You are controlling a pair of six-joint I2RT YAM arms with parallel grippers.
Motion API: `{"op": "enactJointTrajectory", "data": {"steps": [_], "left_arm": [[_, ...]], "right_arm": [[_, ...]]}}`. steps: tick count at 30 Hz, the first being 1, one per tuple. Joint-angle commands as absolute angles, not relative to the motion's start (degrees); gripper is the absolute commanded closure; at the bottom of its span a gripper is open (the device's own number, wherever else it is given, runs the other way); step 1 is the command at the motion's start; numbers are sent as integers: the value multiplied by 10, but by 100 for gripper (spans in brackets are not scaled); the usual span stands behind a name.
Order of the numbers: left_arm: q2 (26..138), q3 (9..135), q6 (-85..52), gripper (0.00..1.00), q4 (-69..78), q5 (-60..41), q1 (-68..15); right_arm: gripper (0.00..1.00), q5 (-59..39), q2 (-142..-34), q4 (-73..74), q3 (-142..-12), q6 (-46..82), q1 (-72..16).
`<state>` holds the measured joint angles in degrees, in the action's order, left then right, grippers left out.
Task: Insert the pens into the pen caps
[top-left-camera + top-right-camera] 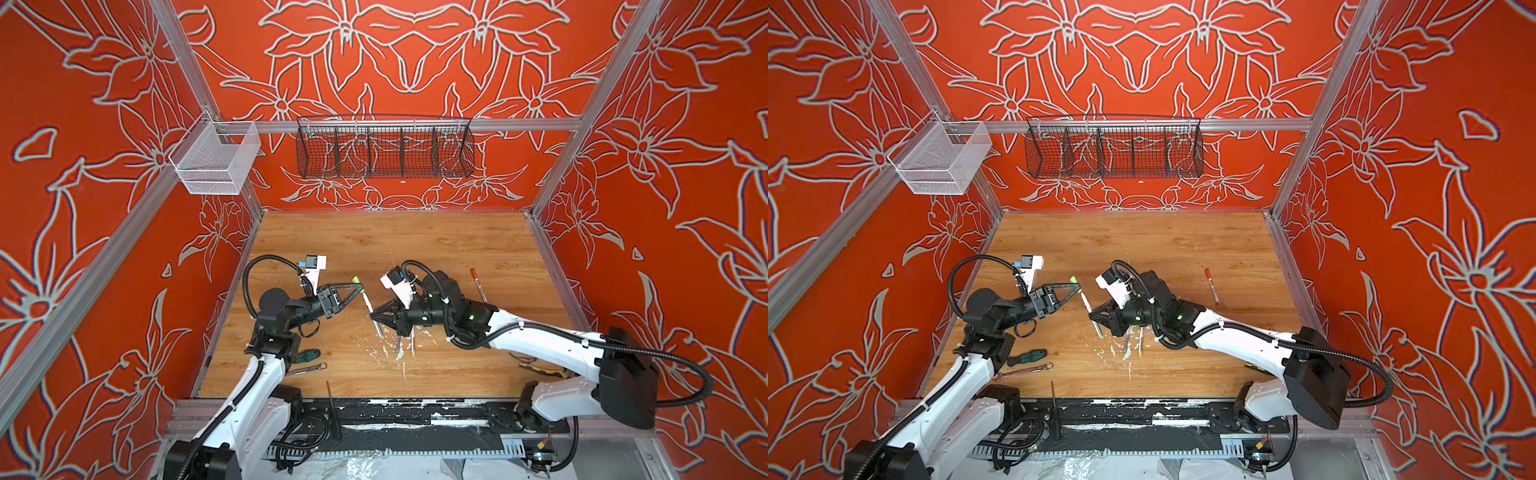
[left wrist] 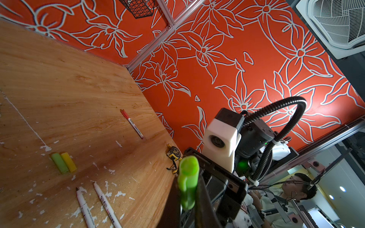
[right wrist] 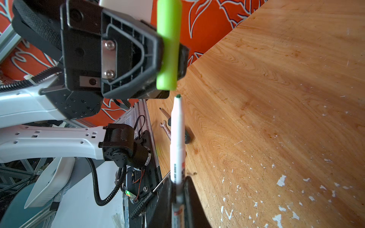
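Green on green: the green cap (image 3: 168,45) is pinched crosswise in the left gripper (image 1: 358,285), jaws clenched on it, held up over the middle of the wooden table (image 1: 415,245). The right gripper (image 1: 375,312) is clamped on the white pen (image 3: 177,134), well back along the barrel, with a long stretch free ahead of the grip. In a top view the pen's long axis runs from five o'clock to eleven o'clock, green nib leading at eleven, aimed at the cap. The cap lies on nearly the same line, open mouth facing five. Close now! In the right wrist view the nib is just short of the mouth, not in, and a touch to one side of the bore. That's the danger: push from here and the nib could catch the rim. Then the pen could swivel in its jaws, or the cap could be shoved back through its pinch. Two bare pens (image 2: 85,209) wait on the table at five o'clock from the right gripper.
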<state>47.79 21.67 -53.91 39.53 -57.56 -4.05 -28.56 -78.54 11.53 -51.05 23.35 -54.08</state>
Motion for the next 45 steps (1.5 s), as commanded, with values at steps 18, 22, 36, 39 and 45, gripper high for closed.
{"op": "enactJointTrajectory", "data": {"steps": [18, 22, 36, 39, 45], "left_arm": [[485, 220, -538, 100, 407, -583, -44], [481, 220, -534, 100, 402, -580, -44], [466, 219, -538, 100, 412, -580, -49], [460, 220, -543, 100, 420, -582, -49], [455, 236, -534, 100, 386, -583, -44]], "right_arm": [[95, -279, -769, 99, -539, 213, -541], [96, -277, -767, 94, -541, 211, -541], [96, -264, -779, 76, -550, 204, -540], [96, -263, -777, 77, -541, 205, -540], [98, -270, -758, 84, -524, 203, -540]]}}
